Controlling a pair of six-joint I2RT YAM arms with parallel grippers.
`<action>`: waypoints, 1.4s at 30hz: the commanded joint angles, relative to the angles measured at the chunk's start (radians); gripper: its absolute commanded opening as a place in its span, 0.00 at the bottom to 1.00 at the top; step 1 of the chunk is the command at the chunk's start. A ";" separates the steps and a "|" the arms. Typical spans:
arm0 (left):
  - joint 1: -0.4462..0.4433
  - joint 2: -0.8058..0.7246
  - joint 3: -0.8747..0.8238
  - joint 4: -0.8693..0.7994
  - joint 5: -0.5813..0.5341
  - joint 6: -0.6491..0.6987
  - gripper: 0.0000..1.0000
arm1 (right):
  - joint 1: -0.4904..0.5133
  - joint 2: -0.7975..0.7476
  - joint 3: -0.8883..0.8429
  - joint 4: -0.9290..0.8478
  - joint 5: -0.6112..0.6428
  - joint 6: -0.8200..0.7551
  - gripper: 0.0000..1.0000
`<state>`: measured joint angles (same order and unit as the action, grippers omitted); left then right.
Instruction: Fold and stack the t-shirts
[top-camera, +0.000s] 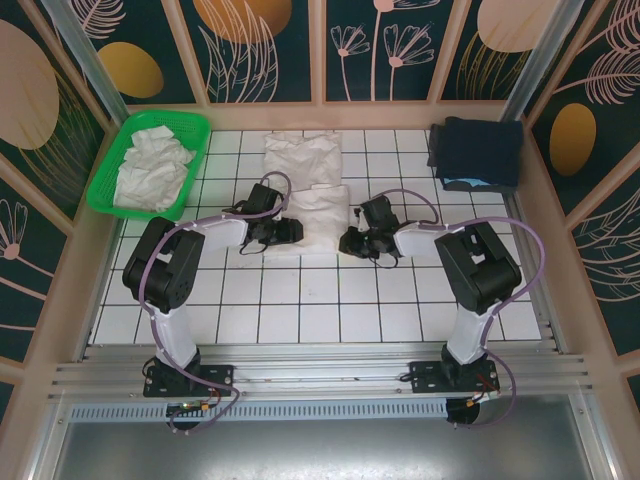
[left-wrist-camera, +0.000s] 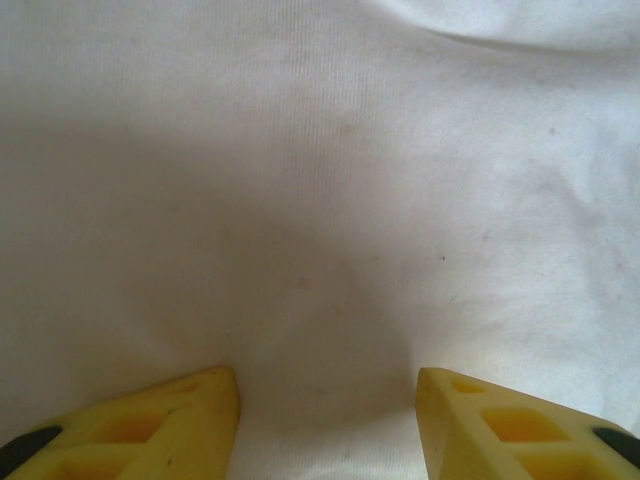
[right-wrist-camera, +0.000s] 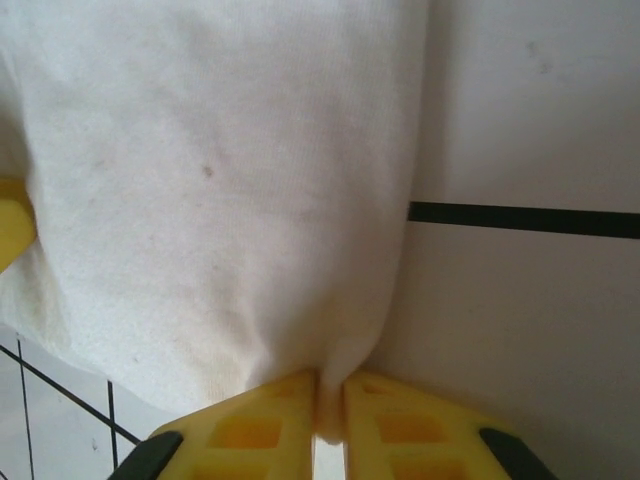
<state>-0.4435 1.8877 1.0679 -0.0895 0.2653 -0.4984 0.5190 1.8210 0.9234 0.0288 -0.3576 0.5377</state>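
White-tiled desk carries a half-folded t-shirt at its centre, between the two arms, its longer side apparently running away from their bases. The right end effector pinches the cloth's right edge. The left end effector hovers half-wide over the left side, with cloth beneath its parted jaws.

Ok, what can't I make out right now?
Top view: whether the open left jaws touch the centre t-shirt; the wrist covers them.
Left wrist view: that shirt's edges and folds, cut off by the frame.
Right wrist view: how many layers the shut right jaws pinch; the fold hides them.
Top view: how many shirts fill the green basket; crumpled together, too small.
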 joint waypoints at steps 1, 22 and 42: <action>0.006 0.053 -0.010 -0.070 -0.046 0.027 0.51 | 0.021 0.005 0.046 -0.026 0.021 -0.020 0.05; 0.040 0.046 -0.032 -0.156 -0.118 0.089 0.45 | -0.019 -0.079 0.133 -0.520 0.334 -0.294 0.09; 0.055 -0.255 -0.089 -0.178 -0.169 -0.020 0.73 | 0.119 -0.046 0.191 -0.217 0.206 -0.024 0.52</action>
<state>-0.4068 1.6600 1.0260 -0.2218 0.1574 -0.4751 0.6384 1.7767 1.1416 -0.2020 -0.2028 0.4366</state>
